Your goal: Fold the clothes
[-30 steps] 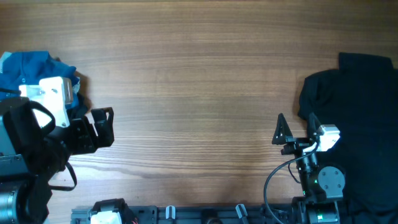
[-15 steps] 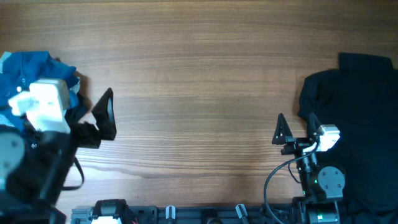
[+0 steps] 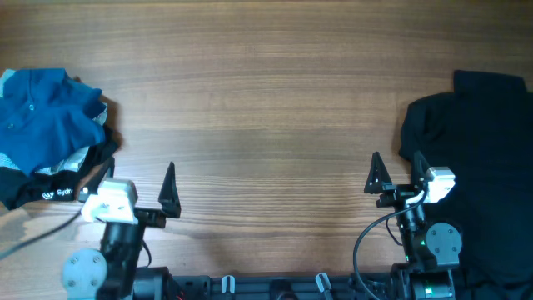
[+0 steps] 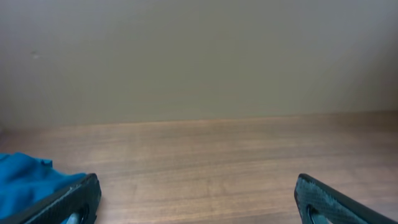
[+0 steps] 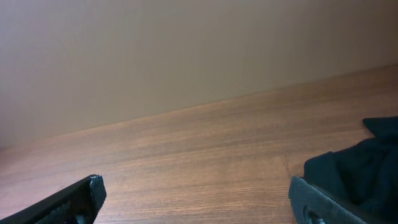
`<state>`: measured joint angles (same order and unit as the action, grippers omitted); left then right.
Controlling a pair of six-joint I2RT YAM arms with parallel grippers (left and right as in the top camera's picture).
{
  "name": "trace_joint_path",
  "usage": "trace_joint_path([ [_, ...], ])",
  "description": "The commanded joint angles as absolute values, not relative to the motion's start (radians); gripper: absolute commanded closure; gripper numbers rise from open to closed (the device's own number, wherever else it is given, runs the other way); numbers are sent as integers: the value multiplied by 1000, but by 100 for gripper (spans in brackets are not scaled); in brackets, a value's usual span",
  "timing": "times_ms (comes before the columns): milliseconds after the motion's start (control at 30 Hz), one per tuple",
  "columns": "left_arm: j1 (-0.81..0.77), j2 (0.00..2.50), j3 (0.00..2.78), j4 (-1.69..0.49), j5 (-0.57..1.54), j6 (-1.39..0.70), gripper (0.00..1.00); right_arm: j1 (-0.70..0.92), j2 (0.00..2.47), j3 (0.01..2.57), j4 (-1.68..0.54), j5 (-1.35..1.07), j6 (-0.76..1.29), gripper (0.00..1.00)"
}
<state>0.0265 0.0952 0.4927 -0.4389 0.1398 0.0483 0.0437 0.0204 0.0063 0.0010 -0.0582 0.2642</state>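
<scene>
The clothes lie in two heaps. At the left edge a crumpled blue shirt (image 3: 42, 117) rests on a black garment with white lettering (image 3: 50, 190). In the left wrist view the shirt (image 4: 25, 180) shows just beyond my left finger. A large black garment (image 3: 479, 167) covers the right edge, and the right wrist view catches it (image 5: 370, 162) behind my right finger. My left gripper (image 3: 135, 185) stands open near the front edge, just right of the blue heap, nothing between its fingers (image 4: 68, 202). My right gripper (image 3: 398, 171) is open and empty beside the black garment.
Bare wooden tabletop (image 3: 266, 100) stretches between the two heaps. The arm bases and a mounting rail (image 3: 266, 287) line the front edge. A plain wall (image 4: 199, 56) rises behind the table's far edge.
My left arm has drawn back from over the blue heap toward the front edge, and its gripper now points out over the table. The heap is uncovered. The right arm has not moved.
</scene>
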Motion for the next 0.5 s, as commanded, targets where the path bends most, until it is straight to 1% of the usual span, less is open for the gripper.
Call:
trace_joint_path([
  [0, 33, 4, 348, -352, 159, 44, 0, 39, 18, 5, 3, -43, 269, 0],
  [200, 33, 3, 162, -130, 189, 44, 0, 39, 18, 5, 3, -43, 268, 0],
  [467, 33, 3, 20, -88, 186, 44, 0, 39, 18, 5, 3, -43, 269, 0],
])
